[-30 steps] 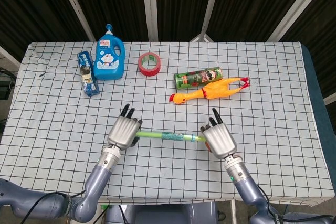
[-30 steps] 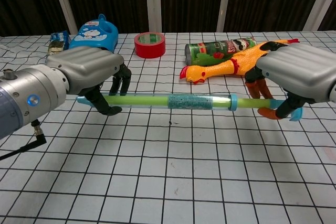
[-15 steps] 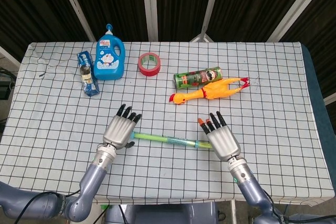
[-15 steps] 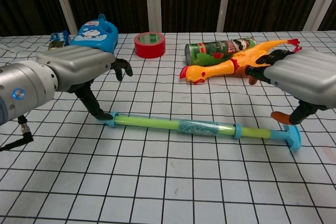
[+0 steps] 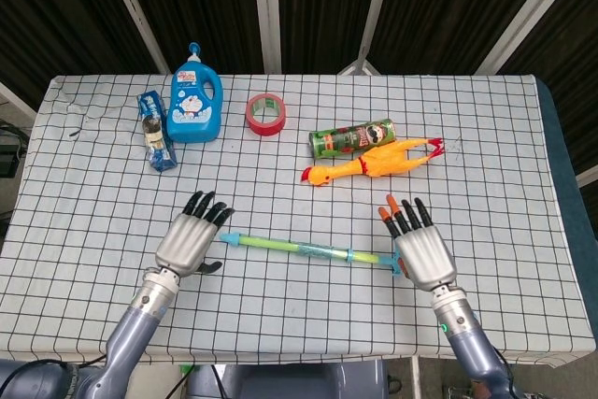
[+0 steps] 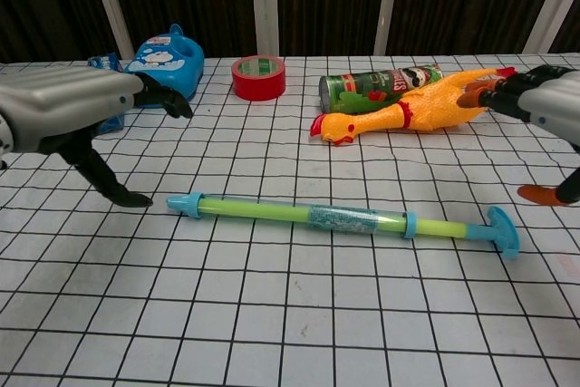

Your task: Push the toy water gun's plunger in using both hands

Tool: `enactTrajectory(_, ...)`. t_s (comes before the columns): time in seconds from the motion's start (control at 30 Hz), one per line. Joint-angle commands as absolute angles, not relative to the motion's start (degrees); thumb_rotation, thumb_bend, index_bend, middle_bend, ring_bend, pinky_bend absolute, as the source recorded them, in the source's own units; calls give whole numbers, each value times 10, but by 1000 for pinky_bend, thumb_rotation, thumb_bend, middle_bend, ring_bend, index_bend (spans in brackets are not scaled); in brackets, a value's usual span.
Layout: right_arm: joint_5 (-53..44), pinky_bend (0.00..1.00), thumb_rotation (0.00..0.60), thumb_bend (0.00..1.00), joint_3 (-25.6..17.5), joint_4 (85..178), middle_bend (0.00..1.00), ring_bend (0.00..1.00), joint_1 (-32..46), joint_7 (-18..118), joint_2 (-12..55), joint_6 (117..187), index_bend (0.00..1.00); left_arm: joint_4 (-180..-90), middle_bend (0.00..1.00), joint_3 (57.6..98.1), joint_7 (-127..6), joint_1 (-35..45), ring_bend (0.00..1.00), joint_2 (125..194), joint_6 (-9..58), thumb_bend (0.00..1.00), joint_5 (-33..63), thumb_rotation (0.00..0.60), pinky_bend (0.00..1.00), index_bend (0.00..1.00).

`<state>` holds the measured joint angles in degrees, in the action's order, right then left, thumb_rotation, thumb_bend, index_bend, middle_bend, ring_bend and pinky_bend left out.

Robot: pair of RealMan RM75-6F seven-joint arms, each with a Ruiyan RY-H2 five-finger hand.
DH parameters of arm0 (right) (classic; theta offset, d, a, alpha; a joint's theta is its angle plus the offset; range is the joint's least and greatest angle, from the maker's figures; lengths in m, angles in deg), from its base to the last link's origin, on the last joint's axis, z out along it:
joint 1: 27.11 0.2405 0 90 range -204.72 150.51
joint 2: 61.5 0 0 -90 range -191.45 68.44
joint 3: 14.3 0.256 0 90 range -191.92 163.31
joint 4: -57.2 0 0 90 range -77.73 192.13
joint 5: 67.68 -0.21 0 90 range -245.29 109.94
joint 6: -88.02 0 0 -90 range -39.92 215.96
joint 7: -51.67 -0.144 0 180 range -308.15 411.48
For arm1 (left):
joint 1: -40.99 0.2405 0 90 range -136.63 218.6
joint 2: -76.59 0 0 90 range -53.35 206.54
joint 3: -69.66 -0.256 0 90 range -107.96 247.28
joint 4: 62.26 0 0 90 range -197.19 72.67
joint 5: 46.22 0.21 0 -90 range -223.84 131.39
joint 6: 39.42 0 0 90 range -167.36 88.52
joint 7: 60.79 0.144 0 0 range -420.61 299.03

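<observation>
The toy water gun [image 5: 301, 249] [image 6: 299, 215] lies flat on the checked tablecloth, a green tube with a blue nozzle at its left end and a blue T-handle plunger [image 6: 501, 231] sticking out at its right end. My left hand [image 5: 190, 242] [image 6: 77, 106] hovers open just left of the nozzle, fingers spread, touching nothing. Open as well, my right hand [image 5: 421, 249] [image 6: 548, 101] sits just right of the plunger handle, apart from it.
A rubber chicken [image 5: 369, 164] and a green crisps can [image 5: 351, 138] lie behind the gun. A red tape roll [image 5: 265, 114], a blue detergent bottle [image 5: 194, 97] and a small blue carton [image 5: 156, 141] stand at the back left.
Both hands let go of the water gun, which dropped from the air onto the table. The hands then opened and drew apart, left going left and right going right.
</observation>
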<state>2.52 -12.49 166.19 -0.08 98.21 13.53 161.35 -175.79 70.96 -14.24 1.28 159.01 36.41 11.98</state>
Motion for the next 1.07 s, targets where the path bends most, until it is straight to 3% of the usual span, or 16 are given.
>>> enactTrajectory(0.03, 49, 0, 600, 244, -141, 1672, 0, 0, -40, 900, 93, 1642, 0, -1775, 48, 650, -198, 60, 0, 1526, 397, 92, 217, 600, 0, 111)
enactTrajectory(0.3, 140, 0, 600, 236, -202, 1662, 0, 0, -115, 748, 28, 1695, 0, -1740, 0, 541, -353, 171, 0, 1425, 496, 50, 394, 600, 0, 41)
enactTrajectory(0.47, 207, 0, 600, 235, -235, 1621, 0, 0, -165, 709, 25, 1755, 0, -1699, 0, 509, -430, 222, 0, 1398, 536, 34, 434, 600, 0, 24)
enactTrajectory(0.77, 255, 0, 600, 235, -232, 1519, 0, 0, -230, 651, 44, 1851, 0, -1605, 0, 518, -512, 294, 0, 1400, 605, 34, 471, 600, 0, 9)
enactTrajectory(1.07, 216, 0, 600, 235, -208, 1524, 0, 0, -249, 616, 41, 1831, 0, -1564, 0, 557, -524, 325, 0, 1408, 600, 35, 464, 600, 0, 9)
